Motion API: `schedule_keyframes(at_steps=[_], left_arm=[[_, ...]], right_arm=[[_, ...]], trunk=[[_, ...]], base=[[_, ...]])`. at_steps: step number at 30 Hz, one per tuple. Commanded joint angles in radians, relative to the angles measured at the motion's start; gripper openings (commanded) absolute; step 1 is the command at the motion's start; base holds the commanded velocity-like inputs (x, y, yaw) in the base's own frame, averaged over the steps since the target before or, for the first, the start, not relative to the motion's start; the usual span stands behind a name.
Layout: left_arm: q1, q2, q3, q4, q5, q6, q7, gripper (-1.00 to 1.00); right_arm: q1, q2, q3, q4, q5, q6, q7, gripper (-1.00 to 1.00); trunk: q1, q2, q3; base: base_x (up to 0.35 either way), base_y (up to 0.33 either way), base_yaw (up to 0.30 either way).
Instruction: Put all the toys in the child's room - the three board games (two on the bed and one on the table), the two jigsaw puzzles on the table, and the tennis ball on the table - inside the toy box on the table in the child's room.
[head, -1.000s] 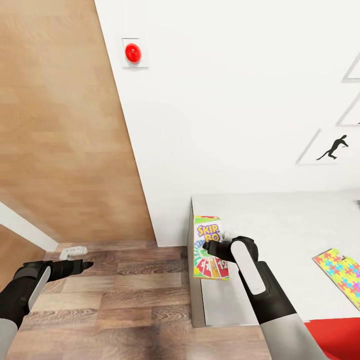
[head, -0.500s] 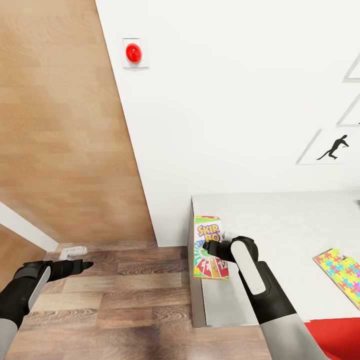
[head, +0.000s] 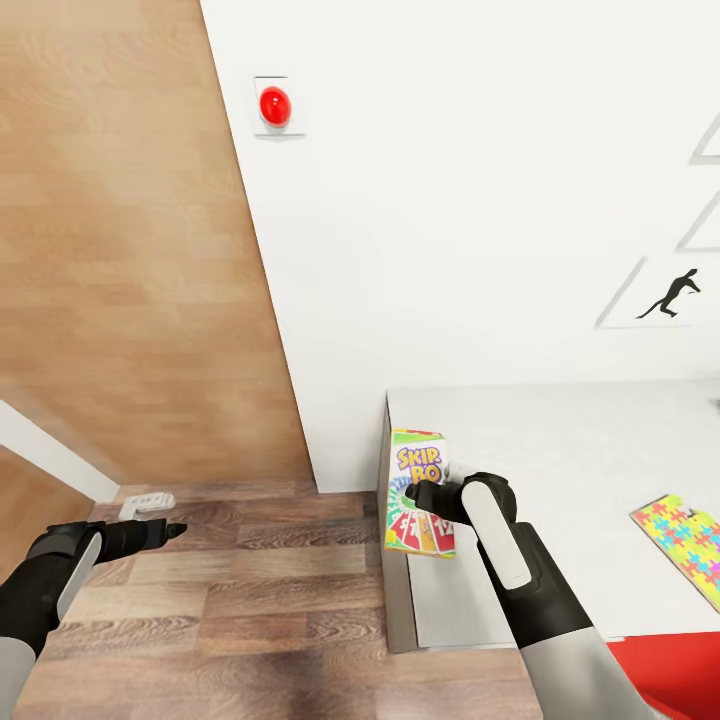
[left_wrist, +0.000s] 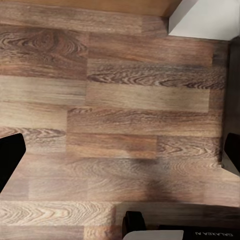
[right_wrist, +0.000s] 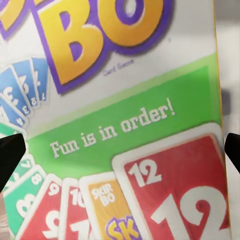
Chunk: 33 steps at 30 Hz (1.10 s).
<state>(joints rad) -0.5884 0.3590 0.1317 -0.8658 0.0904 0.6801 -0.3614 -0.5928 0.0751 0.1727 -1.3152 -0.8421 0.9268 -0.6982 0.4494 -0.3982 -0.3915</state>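
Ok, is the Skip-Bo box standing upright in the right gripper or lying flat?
Lying flat. The Skip-Bo box lies flat under the open right gripper, printed face toward the head camera, over the table's left edge.

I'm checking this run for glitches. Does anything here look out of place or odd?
Nothing looks damaged or spilled. The right gripper is open above the Skip-Bo board game lying flat at the white table's near corner. A jigsaw puzzle lies flat on the table, and the left gripper hangs over bare wood floor.
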Motion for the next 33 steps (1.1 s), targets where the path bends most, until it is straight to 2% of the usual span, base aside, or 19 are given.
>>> schedule_keyframes(at_steps=[1, 33], left_arm=[[-0.001, 0.0, 0.002, -0.001, 0.009, 0.009, 0.001, 1.0], [-0.001, 0.0, 0.001, -0.001, 0.009, 0.009, 0.001, 1.0]], right_arm=[[-0.001, 0.0, 0.001, -0.001, -0.009, 0.002, -0.01, 1.0], [-0.001, -0.003, -0.014, -0.001, -0.006, -0.002, -0.014, 1.0]], trunk=[[0.001, -0.002, -0.002], [0.001, -0.002, 0.0]], base=[[0.0, 0.0, 0.0], [0.0, 0.0, 0.0]])
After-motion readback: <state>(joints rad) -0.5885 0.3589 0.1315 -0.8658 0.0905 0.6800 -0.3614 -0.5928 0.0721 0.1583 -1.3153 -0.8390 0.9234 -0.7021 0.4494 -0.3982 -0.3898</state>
